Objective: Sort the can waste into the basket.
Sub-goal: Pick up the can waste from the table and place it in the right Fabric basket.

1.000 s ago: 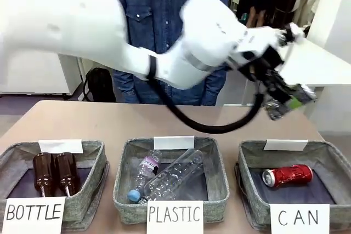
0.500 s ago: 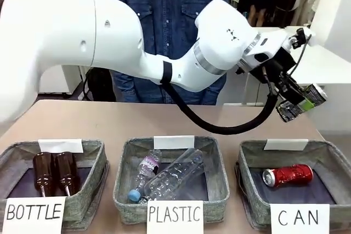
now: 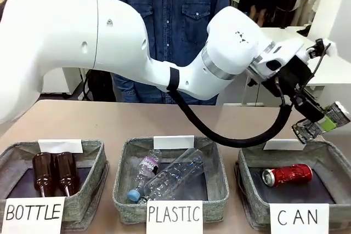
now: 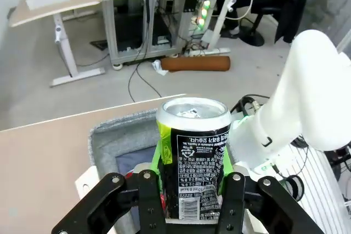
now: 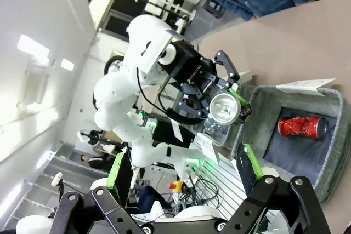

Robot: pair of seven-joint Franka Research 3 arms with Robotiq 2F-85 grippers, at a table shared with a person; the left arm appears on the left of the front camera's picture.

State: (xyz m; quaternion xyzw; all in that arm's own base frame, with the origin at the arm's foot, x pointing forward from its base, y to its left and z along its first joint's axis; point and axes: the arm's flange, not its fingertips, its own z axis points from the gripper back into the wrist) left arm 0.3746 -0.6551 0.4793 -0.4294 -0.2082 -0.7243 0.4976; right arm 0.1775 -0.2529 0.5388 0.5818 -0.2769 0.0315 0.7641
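Front view faces across table, both wrist views share CAN basket

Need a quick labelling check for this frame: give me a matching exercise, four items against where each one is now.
Items:
1. red can
2. dark can
3. brown bottles
4. clear bottles

Places:
A. PLASTIC basket
B. left gripper
C. CAN basket
D. BOTTLE basket

Pairs: 1-C, 2-B, 3-D, 4-A

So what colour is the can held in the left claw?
Black with white print and a silver top, best seen in the left wrist view: the can, between green pads.
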